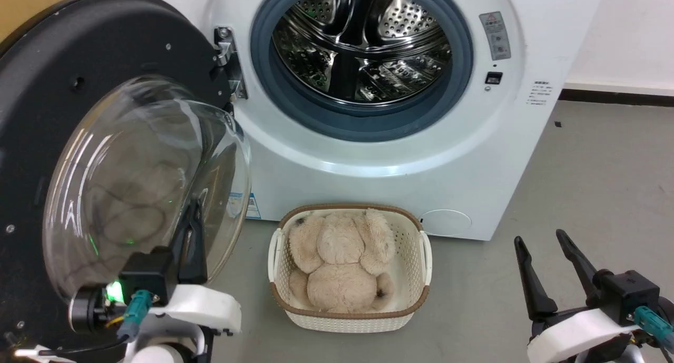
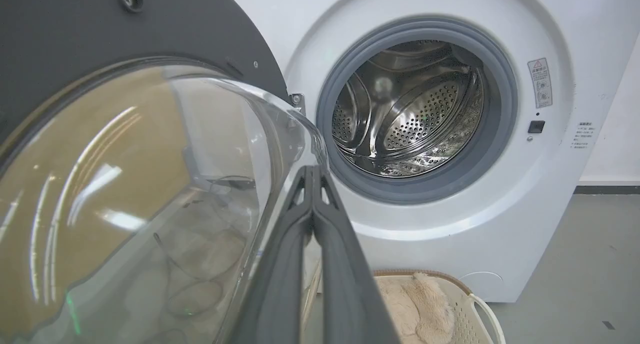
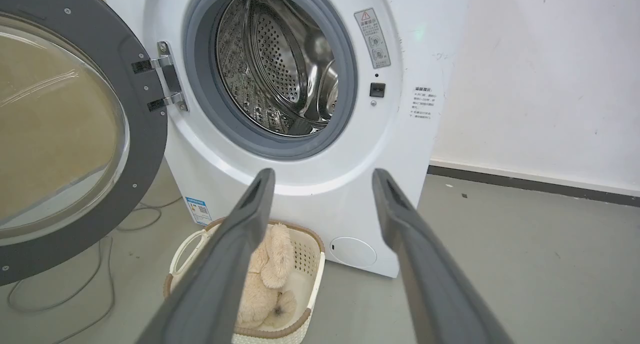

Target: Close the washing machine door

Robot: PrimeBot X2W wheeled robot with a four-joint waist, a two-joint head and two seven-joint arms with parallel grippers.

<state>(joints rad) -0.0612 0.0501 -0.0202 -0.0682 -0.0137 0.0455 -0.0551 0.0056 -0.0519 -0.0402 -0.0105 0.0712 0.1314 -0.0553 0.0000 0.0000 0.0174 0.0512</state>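
The washing machine (image 1: 368,178) is a white front-loader with its steel drum (image 1: 363,41) exposed. The washing machine door (image 1: 52,62) stands swung open at the left: a black ring around a bulging glass bowl (image 1: 142,184). My left gripper (image 1: 195,215) is shut with nothing in it, its fingers lying along the bowl's right edge; in the left wrist view the left gripper (image 2: 312,170) points toward the drum beside the door (image 2: 75,34). My right gripper (image 1: 539,239) is open and empty at the lower right, well away from the door (image 3: 145,134); the right gripper (image 3: 324,173) faces the machine (image 3: 410,149).
A white basket (image 1: 426,257) holding a beige plush toy (image 1: 342,263) sits on the grey floor right before the machine, under the door opening. Thin cables (image 3: 75,294) lie on the floor beneath the door. A white wall with a dark baseboard (image 3: 525,184) runs along the right.
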